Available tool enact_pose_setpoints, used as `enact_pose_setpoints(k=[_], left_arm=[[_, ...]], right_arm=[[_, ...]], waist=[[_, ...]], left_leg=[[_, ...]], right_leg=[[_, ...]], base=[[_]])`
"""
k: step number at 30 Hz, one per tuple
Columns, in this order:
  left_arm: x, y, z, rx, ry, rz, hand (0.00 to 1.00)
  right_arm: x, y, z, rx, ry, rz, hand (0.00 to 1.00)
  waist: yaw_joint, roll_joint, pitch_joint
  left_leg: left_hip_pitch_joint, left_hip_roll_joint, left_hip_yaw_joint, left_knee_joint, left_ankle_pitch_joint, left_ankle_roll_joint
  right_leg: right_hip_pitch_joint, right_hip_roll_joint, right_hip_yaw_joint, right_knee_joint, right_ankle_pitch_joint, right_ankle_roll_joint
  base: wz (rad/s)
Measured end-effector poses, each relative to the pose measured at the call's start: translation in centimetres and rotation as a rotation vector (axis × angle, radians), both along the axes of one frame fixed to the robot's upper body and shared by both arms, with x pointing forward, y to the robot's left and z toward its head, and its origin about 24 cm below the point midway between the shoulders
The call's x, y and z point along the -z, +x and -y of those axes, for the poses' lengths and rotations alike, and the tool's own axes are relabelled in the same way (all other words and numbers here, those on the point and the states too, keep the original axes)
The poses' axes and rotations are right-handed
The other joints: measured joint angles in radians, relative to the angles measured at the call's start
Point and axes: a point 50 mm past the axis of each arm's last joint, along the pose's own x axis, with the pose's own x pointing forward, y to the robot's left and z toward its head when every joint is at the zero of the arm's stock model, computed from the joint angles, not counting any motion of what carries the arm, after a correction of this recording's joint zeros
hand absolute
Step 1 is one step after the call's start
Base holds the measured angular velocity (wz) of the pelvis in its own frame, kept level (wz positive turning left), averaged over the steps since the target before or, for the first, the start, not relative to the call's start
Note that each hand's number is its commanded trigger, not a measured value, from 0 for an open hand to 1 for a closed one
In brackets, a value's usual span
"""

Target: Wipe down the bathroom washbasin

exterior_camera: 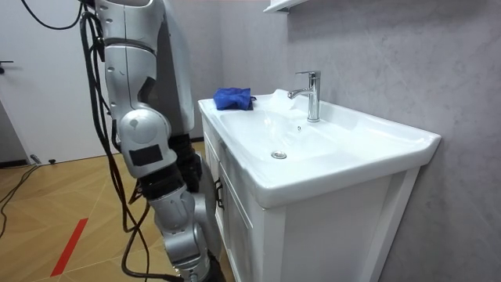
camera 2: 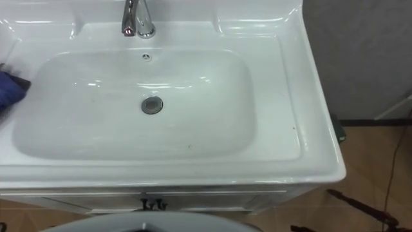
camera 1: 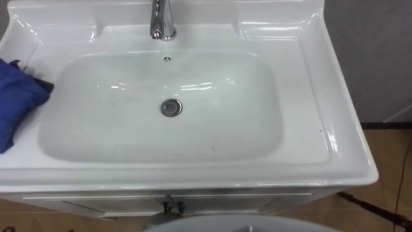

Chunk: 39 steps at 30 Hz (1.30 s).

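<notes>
How the robot's left hand and right hand are set, released or clenched, I cannot tell from where things stand. The blue cloth (camera 1: 16, 96) lies bunched on the flat ledge at the robot's left of the bowl, with its nearest corner reaching the bowl's edge. A small dark piece pokes out of the cloth on that side, and I cannot tell what it is. In the room view the cloth sits on the far corner of the top, to the room view's left of the faucet.

The white basin (camera 1: 309, 84) lies straight below the robot's head. Its bowl is wide and shallow, with a round metal drain (camera 1: 171, 107) in the middle and a small overflow hole (camera 1: 167, 58) in the back wall above it. The chrome faucet (camera 1: 162, 22) stands upright on the rear ledge, its spout pointing over the bowl. 1 tiny dark speck (camera 1: 212, 148) shows on the bowl's floor near the front.

The basin rests on a white cabinet (exterior_camera: 235, 227) with 2 small dark knobs (camera 1: 172, 207) at the door seam. The robot stands close against the cabinet's front, on a wooden floor (exterior_camera: 63, 196) with a red stripe (exterior_camera: 69, 247) — behind the basin is a grey wall (exterior_camera: 376, 55)
</notes>
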Motion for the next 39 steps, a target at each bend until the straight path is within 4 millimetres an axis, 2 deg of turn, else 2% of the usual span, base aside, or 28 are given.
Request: enact_pose_setpoints(k=[2,4,10,13,14,15,16,18,24,28,39], left_arm=[[0.1,0.3,0.2,0.012,-0.01,0.003,0.0],[0.1,1.0,0.2,0.018,-0.02,0.018,0.0],[0.2,2.3,0.5,0.046,-0.044,0.039,0.0],[0.3,2.5,0.6,0.049,-0.061,0.037,0.0],[0.3,2.5,0.6,0.05,-0.068,0.036,0.0],[0.4,2.3,0.7,0.054,-0.081,0.024,0.0],[0.5,2.0,0.8,0.072,-0.095,-0.002,0.0],[0.6,2.0,1.0,0.104,-0.117,-0.03,0.0],[0.8,2.0,1.8,0.204,-0.189,-0.088,0.0],[0.9,2.8,2.0,0.26,-0.209,-0.093,0.0],[1.0,2.7,2.3,0.36,-0.222,-0.156,0.0]], right_arm=[[0.0,0.0,0.0,0.001,-0.003,0.002,0.0],[0.0,0.0,0.0,0.001,-0.01,0.001,0.0],[0.0,0.3,0.1,0.015,-0.015,0.006,0.0],[0.1,-0.4,0.1,0.054,-0.009,-0.014,0.0],[0.1,-0.4,0.1,0.05,-0.01,-0.016,0.0],[0.1,-0.4,0.1,0.038,-0.011,-0.019,0.0],[0.1,-0.5,0.1,0.019,-0.011,-0.029,0.0],[0.1,-1.0,0.2,-0.003,-0.011,-0.054,0.0],[0.1,-1.8,0.1,-0.074,-0.013,-0.12,0.0],[0.1,-1.3,0.2,-0.122,-0.017,-0.121,0.0],[0.1,0.0,0.1,-0.125,-0.012,-0.106,0.0]], waist=[[-0.003,0.001,0.0011],[-0.004,0.003,0.0018],[-0.025,0.01,0.0045],[-0.035,0.013,0.0056],[-0.038,0.016,0.0033],[-0.052,0.011,0.0066],[-0.058,0.018,0.0024],[-0.073,0.02,0.003],[-0.077,0.029,0.0061],[-0.076,0.027,0.006],[-0.082,0.021,0.0045]], left_leg=[[-0.007,0.004,0.012,0.006,-0.002,0.002],[-0.021,0.012,0.056,0.023,-0.005,0.006],[-0.023,0.013,0.083,0.017,-0.007,0.012],[-0.017,0.011,0.086,0.007,-0.006,0.015],[-0.016,0.011,0.085,0.005,-0.006,0.016],[-0.016,0.011,0.084,0.004,-0.006,0.016],[-0.013,0.011,0.085,0.005,-0.006,0.016],[-0.008,0.011,0.086,0.006,-0.006,0.017],[0.003,0.011,0.104,-0.001,-0.004,0.02],[0.008,0.011,0.112,0.001,-0.004,0.021],[0.004,0.009,0.11,0.003,-0.002,0.023]], right_leg=[[-0.001,0.0,-0.001,0.0,0.001,0.0],[-0.005,0.0,-0.002,0.0,0.003,0.001],[-0.017,-0.004,0.005,0.001,0.01,0.009],[-0.017,-0.004,0.013,0.0,0.015,0.012],[-0.017,-0.004,0.015,0.0,0.015,0.012],[-0.017,-0.004,0.016,0.0,0.015,0.012],[-0.017,-0.004,0.018,0.0,0.015,0.012],[-0.015,-0.004,0.022,0.001,0.016,0.012],[-0.022,-0.004,0.05,0.018,0.016,0.013],[-0.035,-0.005,0.068,0.033,0.016,0.013],[-0.036,-0.008,0.065,0.033,0.016,0.014]], base=[[-0.02],[0.0],[-0.02],[-0.06],[-0.05],[-0.06],[-0.05],[-0.07],[-0.12],[-0.12],[-0.01]])
